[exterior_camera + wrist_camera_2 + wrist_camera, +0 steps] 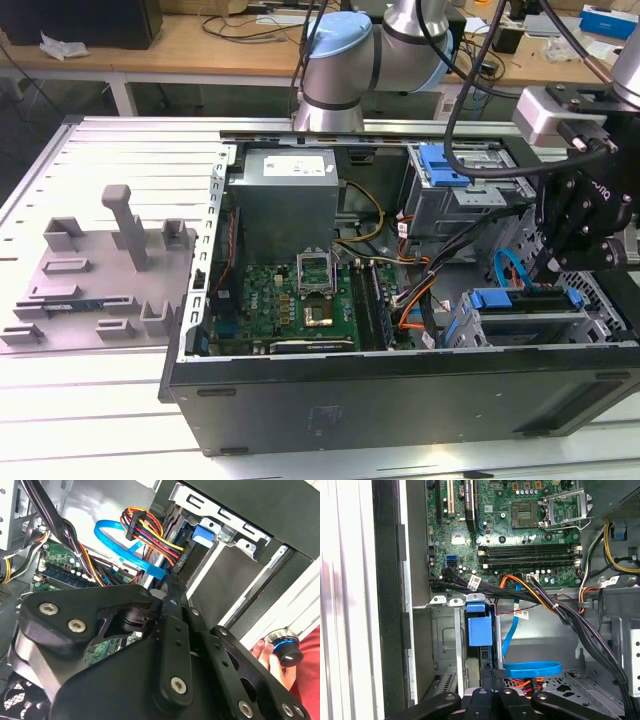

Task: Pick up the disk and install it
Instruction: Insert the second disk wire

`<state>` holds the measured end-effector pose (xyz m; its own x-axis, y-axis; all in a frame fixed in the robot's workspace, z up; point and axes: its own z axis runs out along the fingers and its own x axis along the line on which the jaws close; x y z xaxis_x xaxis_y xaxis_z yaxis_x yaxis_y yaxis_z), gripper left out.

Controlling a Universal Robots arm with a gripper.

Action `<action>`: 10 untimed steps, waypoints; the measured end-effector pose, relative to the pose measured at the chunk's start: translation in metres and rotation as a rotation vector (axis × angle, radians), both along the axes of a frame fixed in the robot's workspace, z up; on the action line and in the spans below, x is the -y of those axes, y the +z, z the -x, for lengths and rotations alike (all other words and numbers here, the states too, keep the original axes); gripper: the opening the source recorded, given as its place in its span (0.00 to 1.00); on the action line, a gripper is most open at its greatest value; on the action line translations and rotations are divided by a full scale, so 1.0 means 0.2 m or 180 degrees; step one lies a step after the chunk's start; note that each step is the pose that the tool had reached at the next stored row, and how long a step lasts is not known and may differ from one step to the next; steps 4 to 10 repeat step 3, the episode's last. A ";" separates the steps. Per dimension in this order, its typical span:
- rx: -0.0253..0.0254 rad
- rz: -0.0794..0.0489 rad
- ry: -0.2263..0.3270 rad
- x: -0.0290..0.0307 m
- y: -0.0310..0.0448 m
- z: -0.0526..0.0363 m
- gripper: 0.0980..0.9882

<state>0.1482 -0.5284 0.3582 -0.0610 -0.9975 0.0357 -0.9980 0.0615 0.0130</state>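
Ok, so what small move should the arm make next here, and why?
Probably a short, gentle push along the slot. The disk stands edge-on in the drive bay, blue frame showing, with the gripper right at its near end. Whether it is fully seated I cannot tell, and a blue cable lies close beside.

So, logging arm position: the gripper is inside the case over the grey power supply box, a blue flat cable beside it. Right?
No: the exterior view shows the gripper over the drive bay, not the power supply box. The blue flat cable is beside it.
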 end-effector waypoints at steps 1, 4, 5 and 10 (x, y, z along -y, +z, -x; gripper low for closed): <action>0.0000 0.0000 0.0000 0.000 0.000 0.000 0.01; 0.0000 0.0000 0.0000 0.000 0.001 0.000 0.01; 0.0000 0.0000 0.0000 0.000 0.001 0.000 0.01; 0.0000 0.0000 0.0000 0.000 0.001 0.000 0.01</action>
